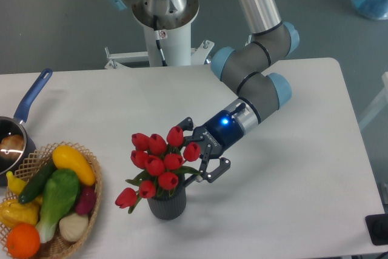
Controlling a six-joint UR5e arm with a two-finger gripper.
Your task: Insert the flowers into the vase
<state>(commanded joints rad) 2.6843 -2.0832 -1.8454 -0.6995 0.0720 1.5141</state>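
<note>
White tabletop [291, 168] carries the work area, with grey floor beyond its far edge and the arm's pedestal at the far side. The vase [167, 206] stands upright near the front middle of the table. The flowers [159, 161] already sit in its mouth, heads fanned above the rim and one bloom drooping to the lower left. The gripper [200, 156] lies just right of the bunch with its fingers spread on either side of the rightmost blooms; whether a pad touches a petal cannot be told.

Handling judgement: the bunch appears light and artificial, with soft heads and springy stems bound into one bundle. Heads deform and slip under pressure, so the bound stem section below the blooms is the proper place to take hold. The vase looks rigid but small and top-loaded, so a sideways drag on the blooms could tip it. A woven basket [91, 222] of vegetables and a blue-handled pot [15, 134] stand at the left, well apart from the vase.
</note>
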